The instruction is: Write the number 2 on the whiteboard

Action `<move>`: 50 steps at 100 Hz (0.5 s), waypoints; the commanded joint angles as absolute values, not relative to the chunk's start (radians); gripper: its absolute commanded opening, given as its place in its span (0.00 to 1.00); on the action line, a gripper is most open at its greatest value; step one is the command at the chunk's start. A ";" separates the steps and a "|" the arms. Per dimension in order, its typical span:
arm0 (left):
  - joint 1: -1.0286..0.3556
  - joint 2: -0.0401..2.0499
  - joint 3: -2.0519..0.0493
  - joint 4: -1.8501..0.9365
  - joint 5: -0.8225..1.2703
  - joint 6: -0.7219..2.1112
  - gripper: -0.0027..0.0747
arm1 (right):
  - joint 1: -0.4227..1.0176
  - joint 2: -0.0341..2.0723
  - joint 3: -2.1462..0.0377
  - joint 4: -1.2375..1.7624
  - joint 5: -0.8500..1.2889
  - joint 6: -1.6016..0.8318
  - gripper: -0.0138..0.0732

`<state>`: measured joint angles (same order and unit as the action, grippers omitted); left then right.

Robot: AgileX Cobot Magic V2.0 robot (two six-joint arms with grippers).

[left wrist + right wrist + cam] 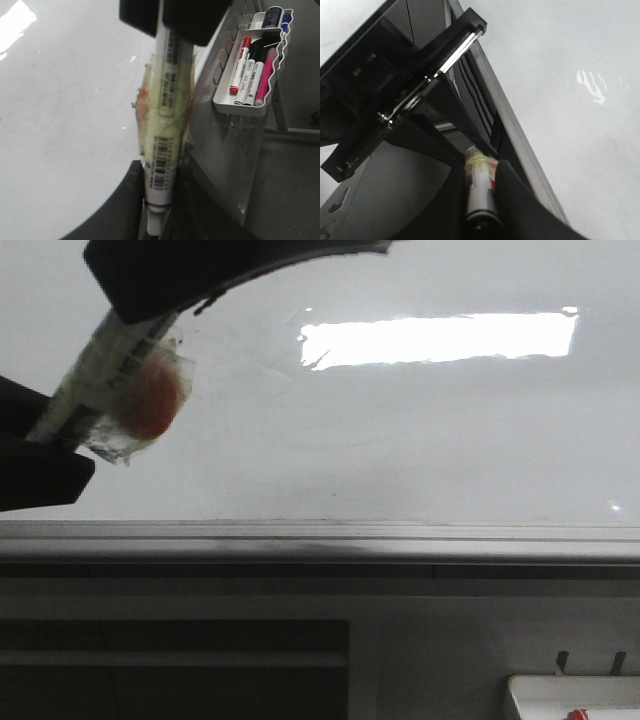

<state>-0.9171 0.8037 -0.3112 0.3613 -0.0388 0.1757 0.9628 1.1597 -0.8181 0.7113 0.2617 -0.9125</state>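
The whiteboard (pixel 420 440) fills the upper front view, glossy white with a bright glare patch. No number 2 shows on it. A white marker (pixel 100 380) wrapped in clear tape with a red patch hangs slanted in front of the board's left part. My left gripper (pixel 45 440) is shut on its lower end and my right gripper (pixel 140 310) on its upper end. In the left wrist view the marker (pixel 165 115) runs from my left gripper (pixel 160 200) up to the right one (pixel 160 20). In the right wrist view my right gripper (pixel 482 200) clamps the marker (pixel 479 182).
A grey metal edge strip (pixel 320 540) runs below the board. A small white tray (pixel 240 107) holding several markers hangs on the panel below the board. Its corner shows at the lower right of the front view (pixel 570 690).
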 commanded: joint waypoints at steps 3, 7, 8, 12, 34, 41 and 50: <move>-0.921 0.764 -0.347 0.338 -0.129 0.158 0.28 | 0.958 1.144 -0.850 0.698 0.200 -0.925 0.07; -0.921 0.749 -0.352 0.331 -0.126 0.158 0.38 | 0.958 1.139 -0.850 0.698 0.200 -0.925 0.07; -0.921 0.743 -0.351 0.329 -0.125 0.158 0.40 | 0.958 1.139 -0.850 0.698 0.198 -0.925 0.07; -0.921 0.725 -0.353 0.326 -0.114 0.158 0.48 | 0.958 1.132 -0.850 0.698 0.187 -0.925 0.07; -0.898 0.587 -0.355 0.121 -0.061 0.158 0.51 | 0.956 1.084 -0.854 0.698 0.039 -0.925 0.07; -0.863 0.553 -0.355 0.060 -0.063 0.158 0.51 | 0.956 1.074 -0.854 0.698 0.000 -0.925 0.07; -0.789 0.528 -0.355 -0.014 -0.080 0.158 0.48 | 0.956 1.070 -0.852 0.698 -0.041 -0.925 0.08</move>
<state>-0.8444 0.5474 -0.3172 0.0745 0.0000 0.1700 0.9609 1.0978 -0.8196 0.6959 0.0622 -0.9163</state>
